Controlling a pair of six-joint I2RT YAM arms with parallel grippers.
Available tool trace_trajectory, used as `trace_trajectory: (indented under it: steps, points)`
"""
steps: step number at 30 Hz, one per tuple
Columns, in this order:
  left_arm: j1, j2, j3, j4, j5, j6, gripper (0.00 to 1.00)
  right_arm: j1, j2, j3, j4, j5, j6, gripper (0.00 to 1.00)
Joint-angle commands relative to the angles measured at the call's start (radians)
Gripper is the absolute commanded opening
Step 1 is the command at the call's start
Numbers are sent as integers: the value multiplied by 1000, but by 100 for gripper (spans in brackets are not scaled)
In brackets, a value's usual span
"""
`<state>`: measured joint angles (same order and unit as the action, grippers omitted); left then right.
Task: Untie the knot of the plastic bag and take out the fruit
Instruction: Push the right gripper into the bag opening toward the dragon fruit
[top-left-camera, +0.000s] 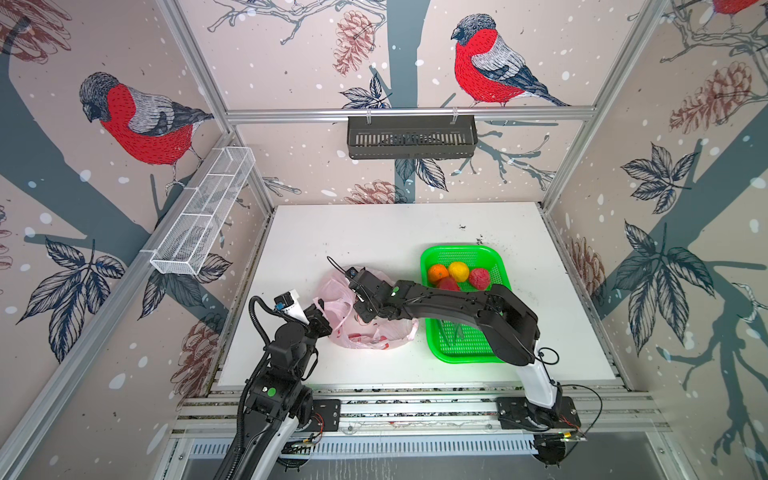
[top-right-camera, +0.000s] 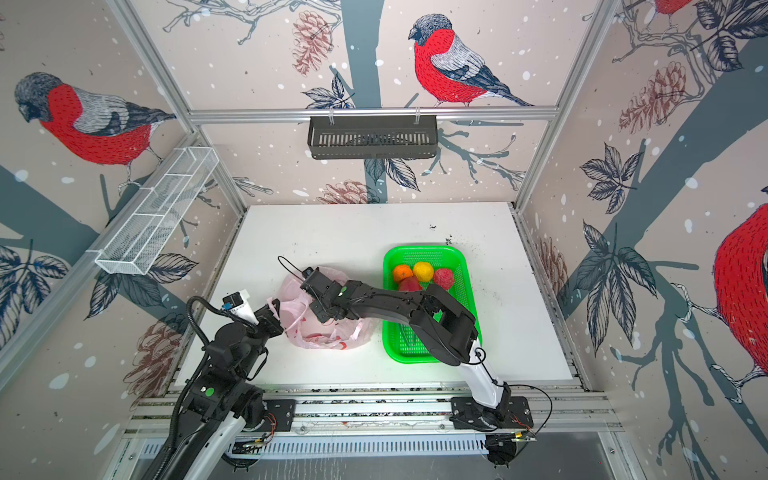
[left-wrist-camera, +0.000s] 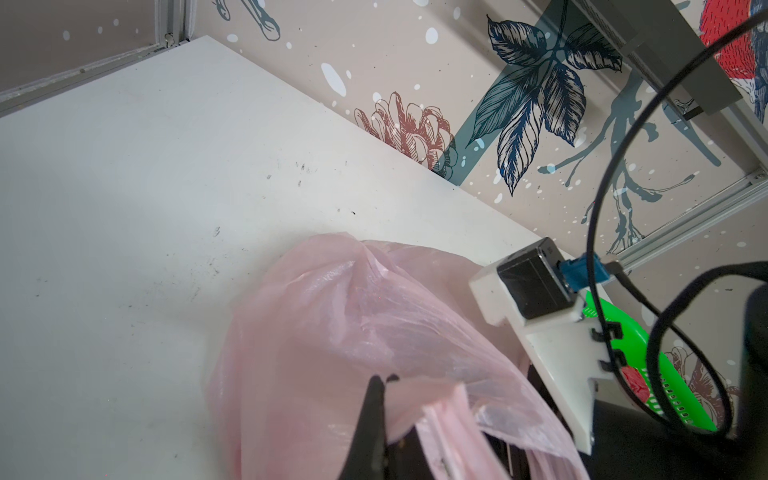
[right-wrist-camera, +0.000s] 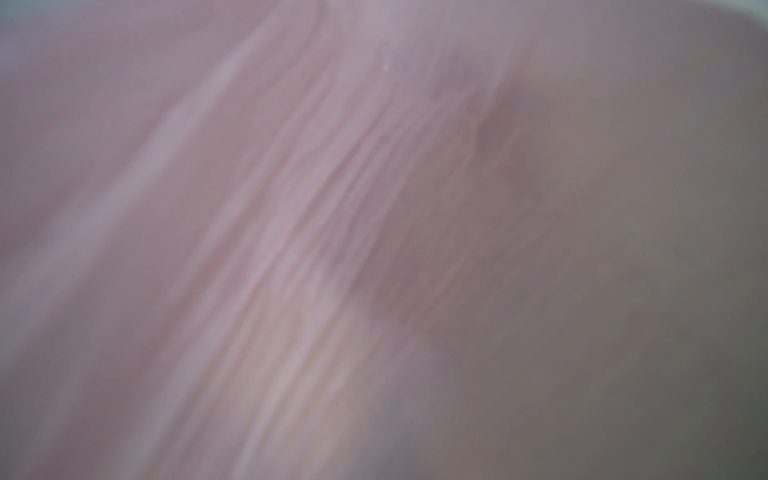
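Pink film of the plastic bag (right-wrist-camera: 291, 249) fills the right wrist view, blurred, hard against the lens. The right tool (top-left-camera: 367, 316) is sunk into the bag's mouth with its tips hidden; it is closed, on what I cannot tell. The left tool (left-wrist-camera: 381, 388), at the bag's left edge, is pinched tight on its plastic. Four pieces of fruit (top-left-camera: 458, 271) lie in the green tray (top-left-camera: 465, 353) just right of the bag. Under the bag is a white scuffed worktop (top-left-camera: 353, 232), with bird-print walls (top-left-camera: 291, 83) around.
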<state>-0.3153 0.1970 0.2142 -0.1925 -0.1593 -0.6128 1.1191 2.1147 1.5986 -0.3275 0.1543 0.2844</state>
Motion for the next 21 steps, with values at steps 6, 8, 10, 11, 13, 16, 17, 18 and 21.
trace_trajectory:
  steps: [6, 8, 10, 11, 13, 16, 17, 18, 21]
  points:
    - [-1, -15, -7, 20, -13, -14, 0, 15, -54, -37, -20, 4, 23, 2]
    - [-1, -17, -9, 21, -18, -14, 0, 23, -77, -54, -30, 8, 30, 2]
    - [1, -18, -12, 23, -17, -14, 0, 33, -100, -69, -47, 14, 38, 2]
    - [-1, -18, -13, 24, -18, -16, 0, 39, -112, -79, -57, 16, 43, 2]
    - [0, -18, -16, 25, -19, -16, 0, 50, -136, -102, -71, 15, 52, 2]
    - [0, -17, -21, 32, -20, -19, 0, 67, -163, -135, -94, 14, 67, 2]
    - [0, -17, -21, 33, -21, -20, 0, 72, -171, -147, -101, 15, 75, 2]
    - [0, -16, -22, 33, -23, -21, 0, 75, -178, -161, -104, 12, 81, 2]
    - [0, -16, -22, 35, -23, -24, 0, 82, -194, -198, -99, -10, 98, 2]
